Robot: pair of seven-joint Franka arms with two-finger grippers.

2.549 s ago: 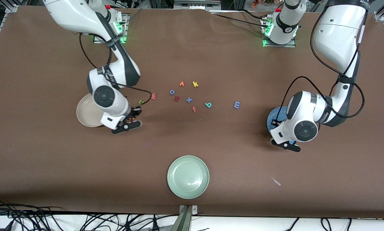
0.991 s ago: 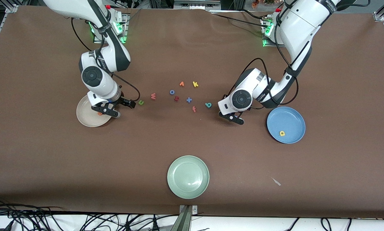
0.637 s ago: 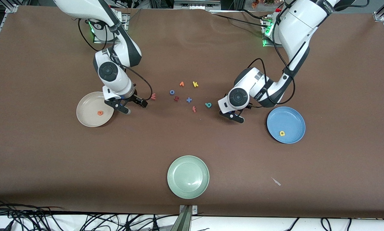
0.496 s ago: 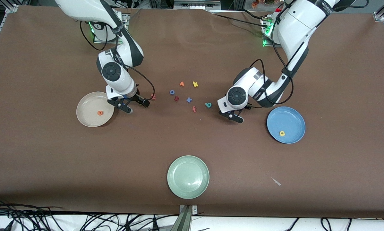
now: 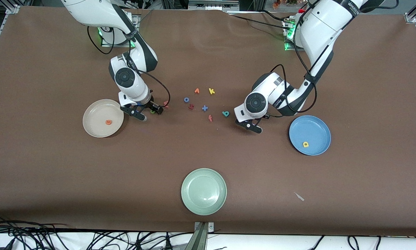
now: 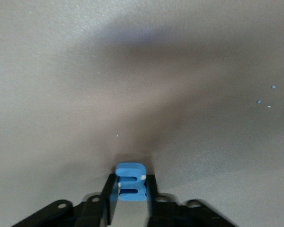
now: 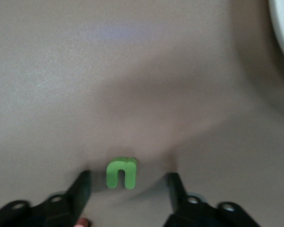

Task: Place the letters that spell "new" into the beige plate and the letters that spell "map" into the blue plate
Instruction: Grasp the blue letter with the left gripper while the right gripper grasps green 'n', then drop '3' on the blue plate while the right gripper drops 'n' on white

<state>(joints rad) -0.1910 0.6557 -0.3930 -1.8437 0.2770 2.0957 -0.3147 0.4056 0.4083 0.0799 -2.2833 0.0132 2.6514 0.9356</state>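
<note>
Blue "m" (image 6: 131, 187): clamped betw. the fingers (image 6: 109, 198) of the left gripper (image 6: 128, 201), seen in left wrist view; hidden under the wrist in front view.
Left gripper pos. (image 5: 248, 125): low over the brown table cover (image 5: 208, 52), betw. the teal "p" (image 5: 225, 113) and the blue plate (image 5: 315, 124).
Green "n" (image 7: 121, 173): flat on the cover, set betw. the fingers (image 7: 79, 191) of the right gripper (image 7: 128, 189); jaws parted, a gap left each side, no contact seen.
Right gripper pos. (image 5: 144, 113): low at the cover, betw. the beige plate (image 5: 93, 113) and the pinkish-red "w" (image 5: 165, 103); "n" (image 5: 153, 111) just glimpsed at its tips.
Beige plate: toward right arm's end of table; orange "e" (image 5: 108, 122) lying in it.
Blue plate: toward left arm's end; yellow "a" (image 5: 305, 144) lying in it, near the rim closest to front cam.
"w": on the cover, just beside right gripper, outside both plates.
"p": on the cover, near left gripper, outside both plates.
Other letters (mid-table cluster): orange "v" (image 5: 196, 91), yellow "k" (image 5: 211, 91), blue "o" (image 5: 186, 99), dark-red letter (image 5: 191, 106) (shape not legible), blue "x" (image 5: 204, 108), red "f" (image 5: 210, 118).
Pale green plate (image 5: 203, 191): nearest front cam, well apart from the cluster.
Pale scrap (image 5: 299, 197): on the cover, nearer front cam than blue plate.
</note>
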